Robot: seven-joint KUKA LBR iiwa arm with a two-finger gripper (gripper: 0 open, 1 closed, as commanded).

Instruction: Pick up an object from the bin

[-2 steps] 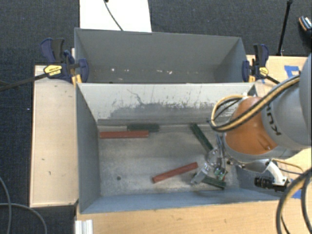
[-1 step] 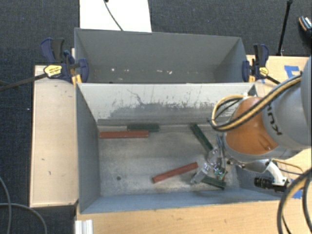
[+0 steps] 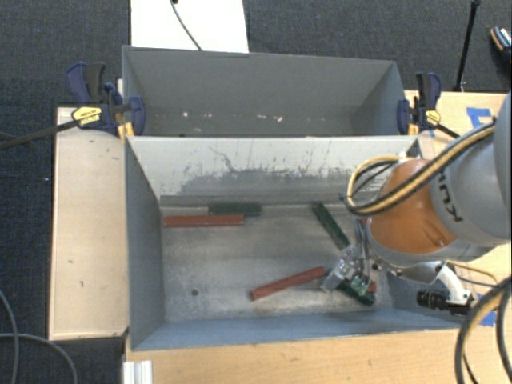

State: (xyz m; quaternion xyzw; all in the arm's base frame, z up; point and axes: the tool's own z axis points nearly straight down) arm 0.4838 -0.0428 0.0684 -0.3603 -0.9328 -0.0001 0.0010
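From the 1 camera looking down on the grey metal bin (image 3: 146, 246), my arm (image 3: 472, 182) comes in from the right. Its orange cover (image 3: 404, 218), with cables looped over it, hangs above the bin's right end. My claw (image 3: 347, 275) is low in the front right part of the bin, down close to the floor. I cannot tell whether it is spread or pressed together, because the wrist and the cover crowd it from above. The near red-brown stick (image 3: 284, 284) ends just at the claw's left side. It lies flat on the floor and slants from the front middle up towards the claw, but I cannot tell whether its right tip touches the claw. A small green piece (image 3: 365, 294) shows just beside the claw on its front right side, close to the bin's front wall, and I cannot make out what it is. Behind the claw, near it but apart, a slanted dark green stick (image 3: 329, 223) lies towards the back wall. Well apart, at the back left, 2 more things lie along that wall. They are a far red-brown stick (image 3: 204, 222) and, just beside it and slightly behind, a short dark green stick (image 3: 236, 210).
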